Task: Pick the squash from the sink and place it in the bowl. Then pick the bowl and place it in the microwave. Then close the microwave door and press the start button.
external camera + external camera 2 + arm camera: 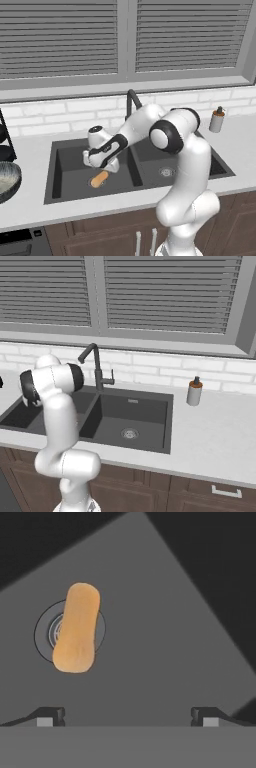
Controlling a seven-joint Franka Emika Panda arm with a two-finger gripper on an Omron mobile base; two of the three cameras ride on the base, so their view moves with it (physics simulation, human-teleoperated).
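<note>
One squash (99,178) lies across the round drain (45,632) in the left basin of the sink (60,192), nothing touching it; the hand (128,714) hangs over it with fingers spread wide apart, while the bowl (7,181) waits at the table's left edge

Kitchen: double-basin sink (150,406), faucet (95,368), brick backsplash (150,373), wood cabinets (200,493).

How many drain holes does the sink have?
2. One drain is in the left basin, right under the squash. The other drain is in the right basin, with nothing on it.
</note>
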